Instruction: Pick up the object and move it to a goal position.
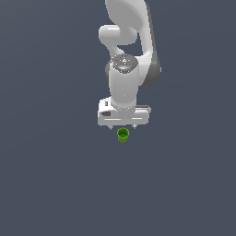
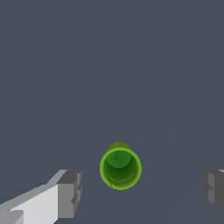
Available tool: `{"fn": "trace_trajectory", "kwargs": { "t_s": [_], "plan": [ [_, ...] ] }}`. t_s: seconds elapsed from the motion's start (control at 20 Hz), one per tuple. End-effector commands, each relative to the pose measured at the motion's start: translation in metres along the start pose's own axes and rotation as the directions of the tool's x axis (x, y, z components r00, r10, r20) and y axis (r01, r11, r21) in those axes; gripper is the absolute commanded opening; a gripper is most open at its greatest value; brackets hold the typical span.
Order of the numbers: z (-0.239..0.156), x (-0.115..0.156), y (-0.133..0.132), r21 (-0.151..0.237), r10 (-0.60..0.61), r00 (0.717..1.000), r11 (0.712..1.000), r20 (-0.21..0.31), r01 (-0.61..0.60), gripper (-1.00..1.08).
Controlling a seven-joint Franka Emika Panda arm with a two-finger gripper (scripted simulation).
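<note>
Claw (image 1: 122, 126) spread wide — green cup (image 2: 120, 167) between fingers, untouched.

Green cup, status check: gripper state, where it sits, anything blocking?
Gripper open, empty, fingers either side of the cup, not touching. Green cup upright on the floor, mouth up. Nothing in the way.

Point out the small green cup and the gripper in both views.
Small bright green cylindrical cup (image 1: 122, 135), exterior view, on its rim; (image 2: 120, 168), wrist view, its open inside.
White gripper (image 1: 122, 126), exterior view, between fingertips; (image 2: 141, 192), wrist view, between fingertips.
</note>
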State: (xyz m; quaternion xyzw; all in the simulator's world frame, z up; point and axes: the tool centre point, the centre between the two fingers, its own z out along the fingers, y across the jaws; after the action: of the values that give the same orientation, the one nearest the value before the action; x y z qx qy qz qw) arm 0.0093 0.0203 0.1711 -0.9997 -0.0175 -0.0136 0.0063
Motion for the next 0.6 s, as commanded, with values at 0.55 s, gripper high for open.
{"fn": "trace_trajectory", "kwargs": {
  "t_s": [0.55],
  "plan": [
    [-0.003,0.001,-0.012,0.023,-0.037,0.999,0.999,0.003,0.037,1.00]
  ]
}}
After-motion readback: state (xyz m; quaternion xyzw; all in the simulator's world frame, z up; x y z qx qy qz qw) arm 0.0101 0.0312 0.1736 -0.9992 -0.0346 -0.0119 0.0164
